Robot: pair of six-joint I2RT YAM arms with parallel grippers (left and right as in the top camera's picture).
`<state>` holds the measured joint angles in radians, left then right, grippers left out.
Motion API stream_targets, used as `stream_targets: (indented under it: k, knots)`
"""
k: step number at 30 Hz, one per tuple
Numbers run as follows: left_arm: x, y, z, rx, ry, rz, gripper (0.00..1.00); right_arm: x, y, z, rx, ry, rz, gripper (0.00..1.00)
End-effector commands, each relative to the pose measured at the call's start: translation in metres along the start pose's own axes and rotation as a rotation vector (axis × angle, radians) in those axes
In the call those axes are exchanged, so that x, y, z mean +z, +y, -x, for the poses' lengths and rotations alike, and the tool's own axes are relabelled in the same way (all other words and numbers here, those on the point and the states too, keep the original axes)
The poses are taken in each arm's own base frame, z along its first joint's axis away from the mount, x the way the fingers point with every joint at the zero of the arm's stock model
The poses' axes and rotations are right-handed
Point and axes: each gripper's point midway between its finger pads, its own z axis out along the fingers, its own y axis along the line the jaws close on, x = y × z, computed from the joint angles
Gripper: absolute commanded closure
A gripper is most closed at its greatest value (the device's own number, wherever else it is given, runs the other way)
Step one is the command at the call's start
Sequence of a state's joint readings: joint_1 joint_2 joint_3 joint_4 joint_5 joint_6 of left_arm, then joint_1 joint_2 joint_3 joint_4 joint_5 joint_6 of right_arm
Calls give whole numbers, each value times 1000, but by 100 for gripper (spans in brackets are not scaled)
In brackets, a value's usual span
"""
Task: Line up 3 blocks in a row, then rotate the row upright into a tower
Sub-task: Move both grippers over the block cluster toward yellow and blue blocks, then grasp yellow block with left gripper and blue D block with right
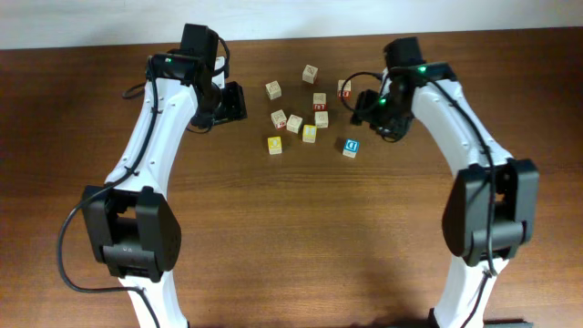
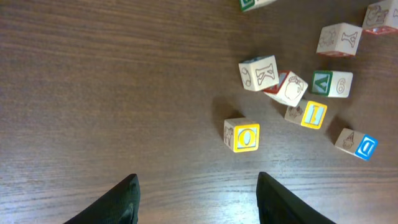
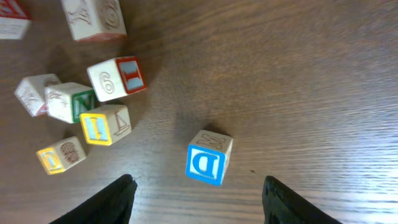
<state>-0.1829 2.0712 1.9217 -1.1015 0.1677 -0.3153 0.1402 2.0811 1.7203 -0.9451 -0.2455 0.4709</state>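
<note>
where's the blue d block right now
In the overhead view the blue D block lies right of centre on the table, with the yellow I block nearby to its left.

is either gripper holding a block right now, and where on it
Nothing is held: the left gripper gapes empty near the yellow O block, the right gripper empty near the blue D block.

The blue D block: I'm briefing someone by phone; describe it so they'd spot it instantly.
On the wooden table, small cubes lie scattered between the left arm and right arm. The blue D block sits alone at the scatter's right front edge, touching nothing. It alone shows a bright blue face; a neighbouring cube shows yellow.
</note>
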Motion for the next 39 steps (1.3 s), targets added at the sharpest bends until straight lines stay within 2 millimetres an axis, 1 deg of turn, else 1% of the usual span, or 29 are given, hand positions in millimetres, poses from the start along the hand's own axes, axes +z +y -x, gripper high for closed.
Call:
stream_targets:
  k: [1,4,5,7,10,12,15,20,23,24,27,28,29,33,34,37,39]
  knots:
    - [8,1,5,-9,-9,16,42,16,-1,-3,19,0,-59,34]
    - [26,-4,-1,5,27,22,44,25,0,-7,6,9,-84,34]
    - [35,-8,-3,14,37,22,45,28,-2,-8,14,9,-100,35]
    - [45,-14,-5,28,44,19,48,31,-3,-9,16,11,-112,35]
    - [62,-24,-10,50,56,30,51,35,-4,-12,13,19,-125,39]
    - [68,-27,-13,59,51,62,52,38,-9,-13,14,19,-147,41]
    - [69,-34,-10,76,30,64,52,45,-13,-15,16,32,-159,45]
    - [74,-46,-9,100,9,47,52,59,-12,-21,7,62,-157,49]
    - [85,-50,-19,145,44,55,51,67,-11,-28,-2,82,-166,49]
    - [91,-50,-24,160,64,60,51,68,-11,-28,-2,84,-167,50]
    - [103,-54,-35,186,100,69,52,68,-12,-28,-1,84,-168,59]
    - [104,-55,-36,188,102,68,53,68,-12,-28,-1,85,-168,61]
    - [105,-57,-38,194,105,68,56,68,-13,-29,0,90,-171,63]
    - [105,-59,-39,203,106,68,60,67,-14,-32,2,100,-176,67]
    - [106,-58,-39,210,106,71,60,67,-14,-32,2,100,-176,67]
    - [108,-53,-34,216,87,99,55,67,-14,-32,2,100,-176,69]
    - [114,-52,-38,225,101,103,55,67,-14,-32,2,100,-176,70]
